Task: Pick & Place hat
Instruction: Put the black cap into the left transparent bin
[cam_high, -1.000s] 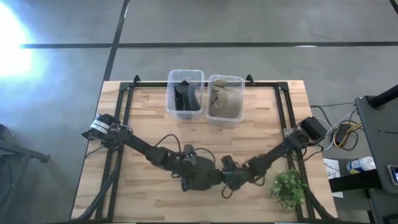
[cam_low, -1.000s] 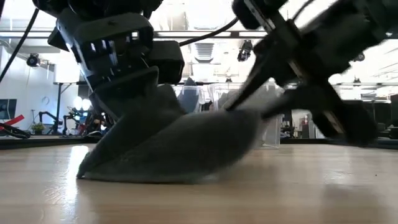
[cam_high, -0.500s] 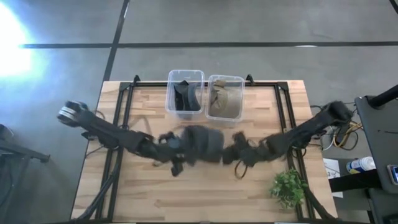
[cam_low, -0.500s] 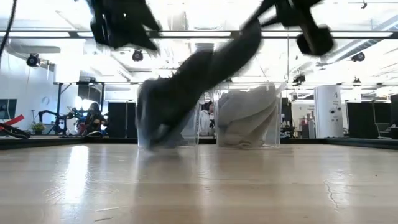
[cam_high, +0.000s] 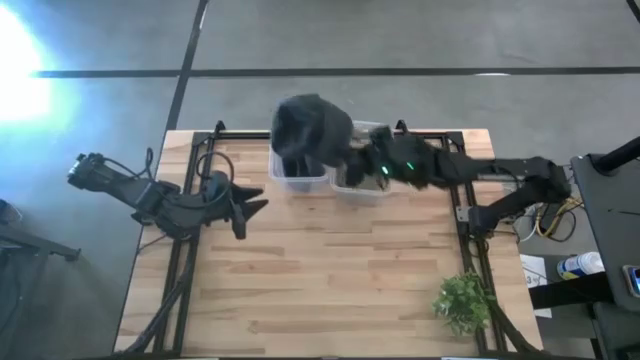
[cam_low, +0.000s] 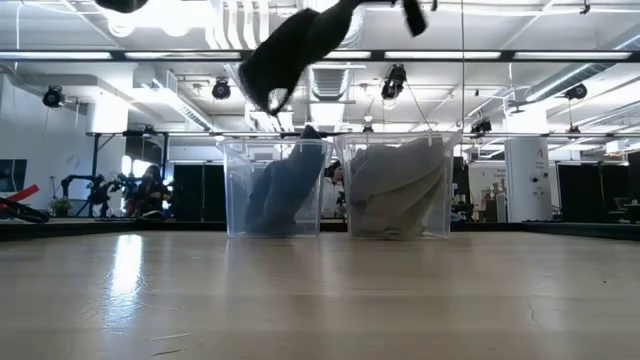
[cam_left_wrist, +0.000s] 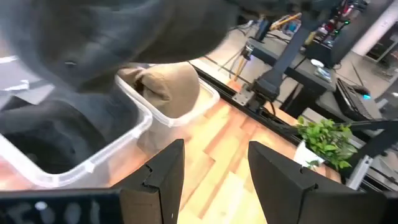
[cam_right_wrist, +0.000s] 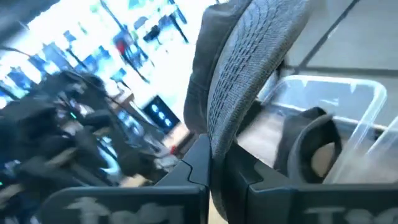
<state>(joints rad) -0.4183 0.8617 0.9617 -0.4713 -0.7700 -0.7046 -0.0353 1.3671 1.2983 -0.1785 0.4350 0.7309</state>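
A dark grey knit hat (cam_high: 312, 128) is up in the air over the left clear bin (cam_high: 297, 172); in the low view the hat (cam_low: 290, 45) slants high above that bin (cam_low: 272, 190). My right gripper (cam_high: 352, 160) reaches over the far edge of the table and is shut on the hat. My left gripper (cam_high: 245, 205) is open and holds nothing, out over the table's left part. The left bin has dark hats in it (cam_left_wrist: 50, 137). The right bin (cam_high: 362, 170) holds tan hats (cam_left_wrist: 165, 87). My right gripper (cam_right_wrist: 217, 149) pinches the hat's ribbed edge (cam_right_wrist: 225, 118) between its two fingers, reaching level from the table's right side. The hat is lifted clear of the table and bins and spreads out past the fingers toward the left bin.
A small green plant (cam_high: 463, 302) stands at the table's near right corner. A black frame rail (cam_high: 462, 200) runs round the tabletop. The wooden middle (cam_high: 330, 270) of the table is bare. Beyond the far edge the low view shows a lit hall with equipment.
Both grippers raised the hat off the table's near middle and swept it toward the far edge. My left gripper let go and drew back toward the table's left. My right gripper carried the hat on, up over the bins.
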